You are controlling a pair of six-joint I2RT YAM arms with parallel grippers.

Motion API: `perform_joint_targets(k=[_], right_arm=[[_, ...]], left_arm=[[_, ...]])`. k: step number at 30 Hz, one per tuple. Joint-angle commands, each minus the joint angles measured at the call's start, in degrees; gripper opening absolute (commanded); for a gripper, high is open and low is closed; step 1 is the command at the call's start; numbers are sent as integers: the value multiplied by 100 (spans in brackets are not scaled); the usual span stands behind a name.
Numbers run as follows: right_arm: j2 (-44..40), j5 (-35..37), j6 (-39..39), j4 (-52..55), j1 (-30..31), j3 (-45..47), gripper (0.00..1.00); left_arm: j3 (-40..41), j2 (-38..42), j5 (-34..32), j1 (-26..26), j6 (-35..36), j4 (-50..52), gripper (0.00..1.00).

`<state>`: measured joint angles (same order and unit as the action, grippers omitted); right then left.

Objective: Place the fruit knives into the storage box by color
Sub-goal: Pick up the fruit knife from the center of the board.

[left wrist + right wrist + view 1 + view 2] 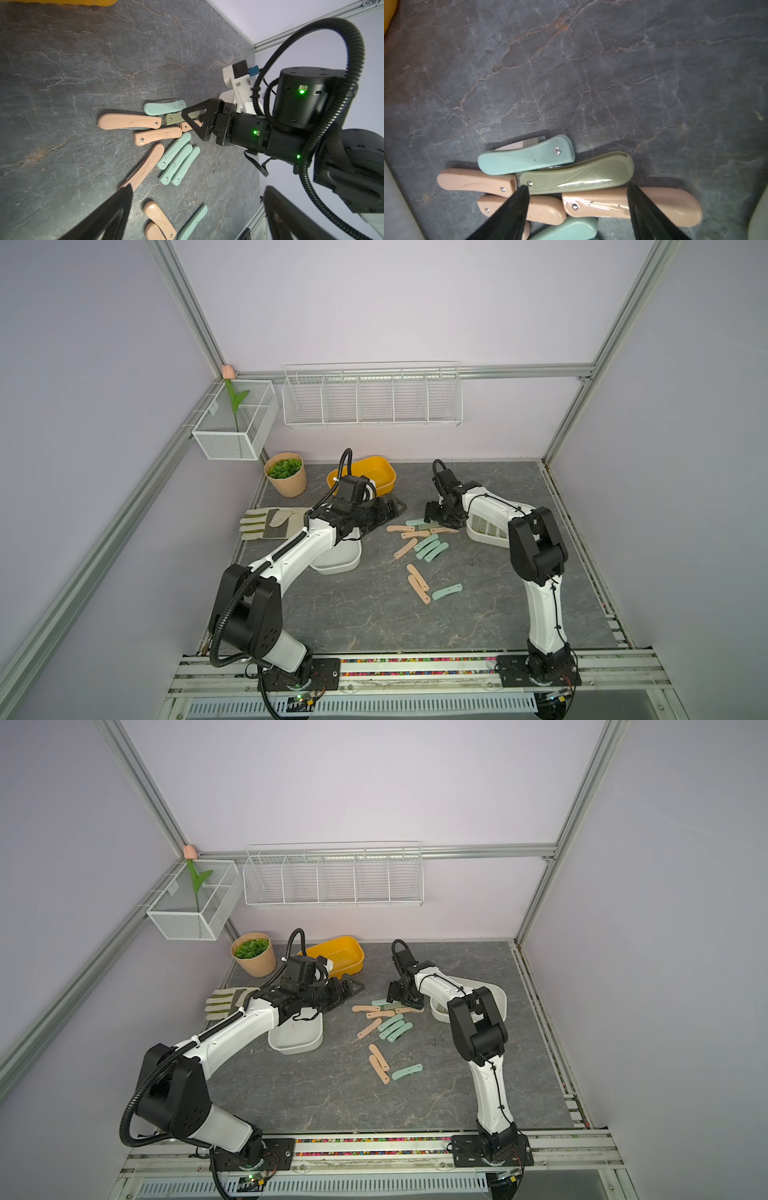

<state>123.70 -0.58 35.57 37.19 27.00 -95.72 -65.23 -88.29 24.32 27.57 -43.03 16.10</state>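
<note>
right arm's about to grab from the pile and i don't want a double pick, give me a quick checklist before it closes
1. right gripper open over the olive knife: ok
2. Olive knife clear of neighbours: not ok, a mint knife and a peach knife lie against it
3. Nothing already held by the right gripper: ok
4. left gripper open and apart from the pile: ok
5. Olive slot free in the storage box: cannot tell, the right arm covers most of it

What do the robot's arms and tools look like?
The left arm and right arm have smooth white shells between bulky black joints. A black ribbed hose runs along the left arm; another loops over the right wrist, where green lights glow. The left tool and right tool have black, pointed, triangular fingers.
</note>
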Motion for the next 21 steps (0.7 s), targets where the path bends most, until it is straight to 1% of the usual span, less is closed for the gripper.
perform_joint_targets(k=[1, 4, 7, 12, 16, 21], right_arm=[[296, -242, 125, -52, -52, -100, 77], [418, -547, 114, -260, -91, -177, 76], [603, -724, 40, -294, -91, -448, 76], [928, -756, -142, -105, -82, -1051, 75], [1055, -404, -384, 392, 3, -1442, 74], [1020, 248, -542, 807, 167, -1425, 73]], left_arm=[[55, -21, 44, -49, 37, -120, 99], [73, -23, 47, -63, 36, -115, 99], [81, -6, 37, -76, 29, -108, 99], [82, 40, 16, -79, 19, -109, 99], [98, 76, -6, -85, 6, -110, 99], [156, 93, 8, -85, -94, -233, 99]])
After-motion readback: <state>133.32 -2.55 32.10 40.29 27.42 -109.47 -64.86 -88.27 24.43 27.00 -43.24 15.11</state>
